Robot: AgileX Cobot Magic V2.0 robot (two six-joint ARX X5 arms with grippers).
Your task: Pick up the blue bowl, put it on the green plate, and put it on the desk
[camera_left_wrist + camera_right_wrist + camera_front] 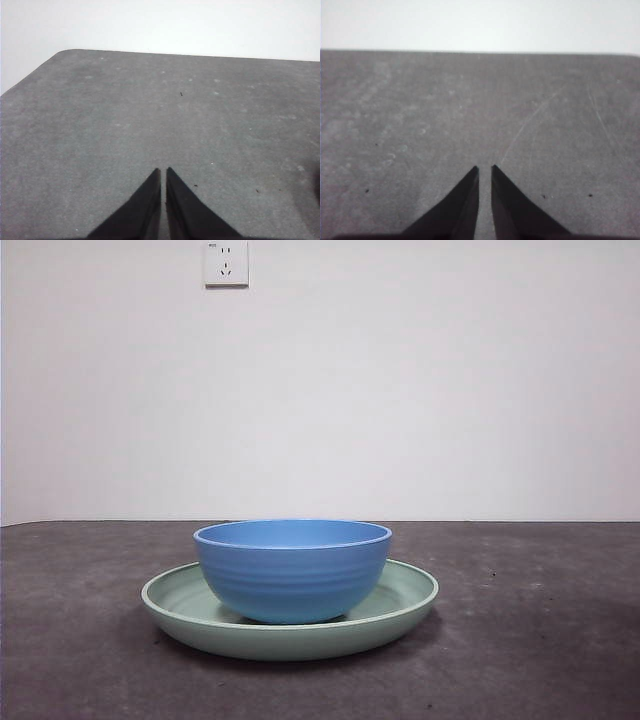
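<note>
Deep, ridged, medium-blue round bowl (292, 570) sits upright inside the wide, shallow, pale mint-green plate (405, 612), roughly centred, its base on the plate floor. Bowl is empty as far as the low front view allows; its interior is mostly hidden behind the near wall. Plate holds only the bowl and rests flat on the dark grey-brown speckled desk (540, 640).

Neither arm appears in the front view. Left gripper (163, 172): jaws drawn nearly together, a thin slit between the tips, nothing held, bare desk ahead. Right gripper (485, 170): jaws narrow, a slightly wider slit, also empty. Neither wrist view shows bowl or plate, so I cannot tell which arm is nearer to the bowl.

Judgement: bowl-on-plate step looks done; remaining move is lifting the bowl clear of the plate rim and setting it on the desk beside the plate.
</note>
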